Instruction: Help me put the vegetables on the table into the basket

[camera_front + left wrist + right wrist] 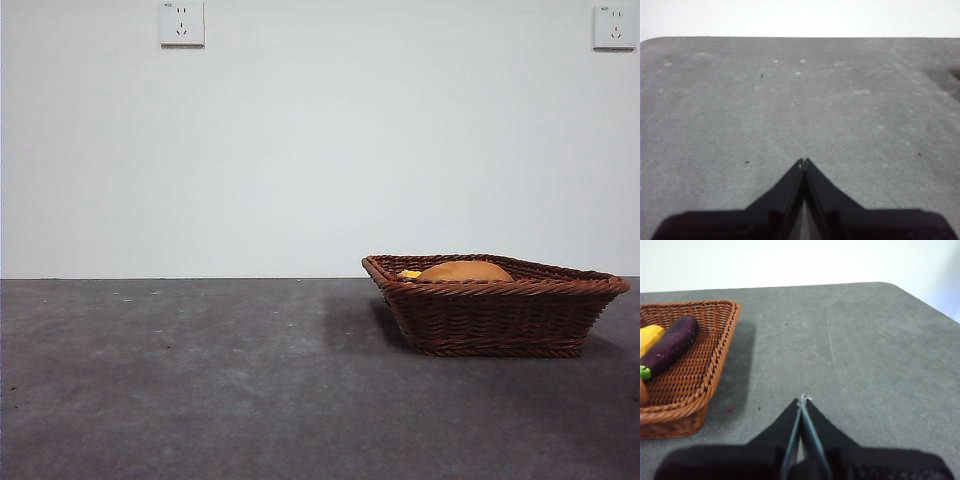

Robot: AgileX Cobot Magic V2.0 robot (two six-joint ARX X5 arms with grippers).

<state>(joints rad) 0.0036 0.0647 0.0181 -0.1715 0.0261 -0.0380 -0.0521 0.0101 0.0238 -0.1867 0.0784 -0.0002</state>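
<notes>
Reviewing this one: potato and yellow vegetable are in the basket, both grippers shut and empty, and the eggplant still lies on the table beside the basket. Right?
Not quite. The eggplant is not on the table; the right wrist view shows it lying inside the basket, beside the yellow vegetable. The rest holds: the potato is in the basket, and the left gripper and right gripper are shut and empty.

The grey table (200, 380) fills the lower part of the front view, matte and mottled with small pale specks. Only the basket (495, 320) stands directly on it, at lower right, apparently near the far edge.
</notes>
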